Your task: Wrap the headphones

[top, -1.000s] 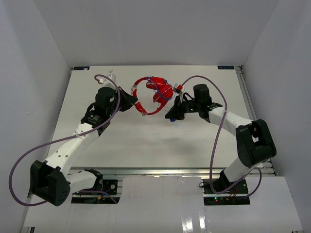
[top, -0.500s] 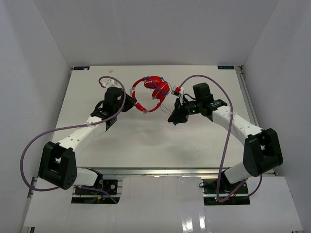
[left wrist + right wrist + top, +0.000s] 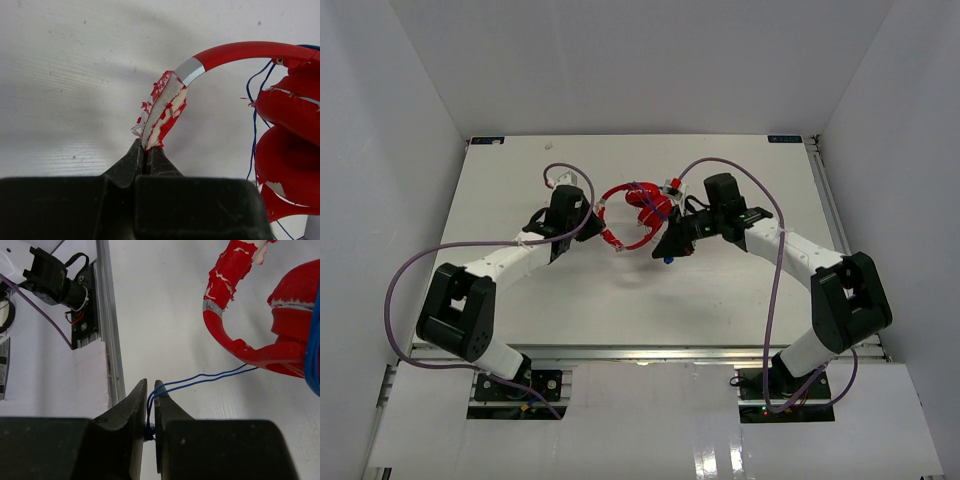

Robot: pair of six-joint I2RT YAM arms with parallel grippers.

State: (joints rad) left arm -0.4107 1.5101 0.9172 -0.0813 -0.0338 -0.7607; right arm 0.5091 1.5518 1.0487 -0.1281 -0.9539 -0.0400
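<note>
Swung inward since a second ago: left arm, elbow now much nearer the middle, with the left hand (image 3: 592, 212) and right hand (image 3: 670, 246) only slightly shifted toward the near edge and the headphones (image 3: 638, 208) carried along between them. Held now over the middle of the worktop (image 3: 620, 300), a little toward its far side, strung between the two hands. Left hand closed tight, pinching just the tip of the frayed red-and-white end of the headband (image 3: 162, 112) between its fingertips. Smooth red arc of the band curving away to the right in the left wrist view, down to the red ear cups (image 3: 290, 130), both with peeling skin. Right hand closed on the thin blue cable (image 3: 200, 380), two strands dropping side by side into the narrow gap between the fingers (image 3: 137, 400), a dark blue lump caught just below the pinch. Seen from above as a small blue plug (image 3: 667, 260) poking out under the right hand. From the pinch, cable running up and right to the underside of the headphones, with more blue turns wound around a cup at the right edge of the right wrist view. Other peeling end of the headband near the top of that view, apart from the right hand. Metal rail (image 3: 107, 315) of the worktop's near edge at the left there.
</note>
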